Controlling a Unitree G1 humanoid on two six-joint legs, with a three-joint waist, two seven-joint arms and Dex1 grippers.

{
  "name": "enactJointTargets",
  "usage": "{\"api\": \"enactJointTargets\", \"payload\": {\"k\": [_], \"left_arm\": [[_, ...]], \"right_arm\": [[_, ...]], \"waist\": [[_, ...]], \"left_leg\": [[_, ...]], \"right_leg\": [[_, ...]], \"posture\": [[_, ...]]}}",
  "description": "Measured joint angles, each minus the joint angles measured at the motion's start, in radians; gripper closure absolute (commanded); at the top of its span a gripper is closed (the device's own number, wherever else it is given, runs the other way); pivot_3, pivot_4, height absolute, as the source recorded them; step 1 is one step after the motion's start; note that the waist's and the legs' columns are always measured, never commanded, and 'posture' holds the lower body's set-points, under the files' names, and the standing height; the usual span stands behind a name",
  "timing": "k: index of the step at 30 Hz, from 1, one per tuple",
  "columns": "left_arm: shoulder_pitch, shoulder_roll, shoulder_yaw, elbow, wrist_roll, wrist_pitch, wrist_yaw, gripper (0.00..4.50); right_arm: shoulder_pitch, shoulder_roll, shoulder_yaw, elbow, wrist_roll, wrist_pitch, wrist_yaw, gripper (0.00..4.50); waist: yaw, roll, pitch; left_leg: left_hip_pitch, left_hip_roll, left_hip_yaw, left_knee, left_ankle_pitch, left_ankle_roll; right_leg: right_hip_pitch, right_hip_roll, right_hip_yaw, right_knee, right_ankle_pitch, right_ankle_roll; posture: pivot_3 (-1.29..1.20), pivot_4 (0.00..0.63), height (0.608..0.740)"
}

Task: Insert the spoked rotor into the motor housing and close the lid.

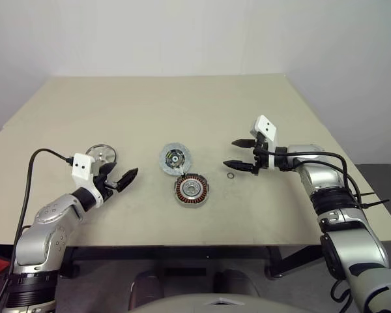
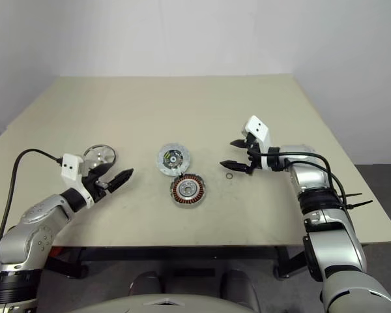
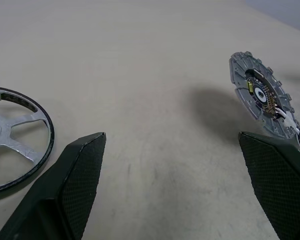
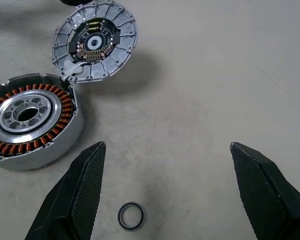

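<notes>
From where I stand, nothing has gone into the motor housing (image 1: 191, 190) yet: its ring of copper windings sits open on the table (image 1: 182, 104), the pale hub in the middle bare, so this one container holds only its own coils. The lid (image 1: 174, 158) lies just beyond the housing, leaning with one edge against the housing's rim, dark inner face with its small coloured bits turned up. The spoked rotor (image 1: 101, 155) lies flat well off to the housing's left side, and the left gripper (image 1: 122, 178) hovers between rotor and housing, nearer the rotor, its two black fingers spread wide and holding nothing. The right gripper (image 1: 242, 154) hangs on the housing's other side, jaws likewise fully apart and empty, with a small loose ring (image 1: 230, 176) on the table between it and the housing. What worries me is the rotor: it is thin, shiny and flat against the tabletop, so I judge the fingers could skid over its rim or push it along instead of lifting it. If it comes up tilted, it may jam on the windings rather than settle over the hub. The propped lid is another risk; a nudge while the rotor goes in could knock it down or slide it away. The loose ring could also be swept off by the right arm.
</notes>
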Motion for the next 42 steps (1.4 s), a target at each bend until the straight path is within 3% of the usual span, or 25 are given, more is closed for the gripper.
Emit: {"api": "enactJointTargets", "payload": {"k": [10,15,22,32,42], "left_arm": [[-0.005,-0.002,0.000,0.000,0.000,0.000,0.000,0.01],[-0.024,-0.003,-0.002,0.002,0.001,0.000,-0.001,0.01],[-0.052,-0.004,-0.013,0.028,0.004,0.000,-0.006,0.01],[-0.066,-0.019,-0.015,0.058,0.008,-0.004,-0.001,0.01],[-0.027,-0.019,-0.007,0.056,0.009,-0.012,0.022,0.01]], "right_arm": [[0.006,-0.004,0.007,-0.021,-0.001,-0.001,0.034,0.00],[0.003,-0.062,0.105,-0.112,-0.059,-0.083,0.136,0.00],[-0.077,-0.065,0.235,-0.155,-0.122,-0.264,0.288,0.00],[-0.284,0.050,0.401,0.082,-0.232,-0.542,0.359,0.00],[-0.359,-0.003,0.532,0.245,-0.329,-0.814,0.370,0.00]], "waist": [[0.001,0.000,0.000],[0.002,0.000,0.000],[-0.001,0.000,0.000],[-0.001,-0.001,0.000],[-0.002,-0.001,0.000]], "left_leg": [[0.000,0.000,0.000,0.000,0.000,0.000],[0.000,0.000,0.000,0.001,0.000,0.000],[0.001,0.000,0.000,0.002,0.000,0.000],[0.000,0.000,0.000,0.002,0.001,0.000],[0.000,0.000,0.000,0.002,0.001,0.001]], "right_leg": [[0.000,0.000,0.000,0.001,0.000,0.000],[0.000,0.000,0.000,0.001,0.000,0.000],[0.000,0.000,0.000,0.004,0.000,0.000],[0.000,-0.001,0.000,0.005,0.000,-0.001],[-0.001,-0.001,0.000,0.006,-0.001,-0.001]], "posture": [[0.00,0.000,0.740],[0.00,0.000,0.740],[0.00,0.000,0.740],[0.00,0.000,0.740],[0.00,0.000,0.740]]}}
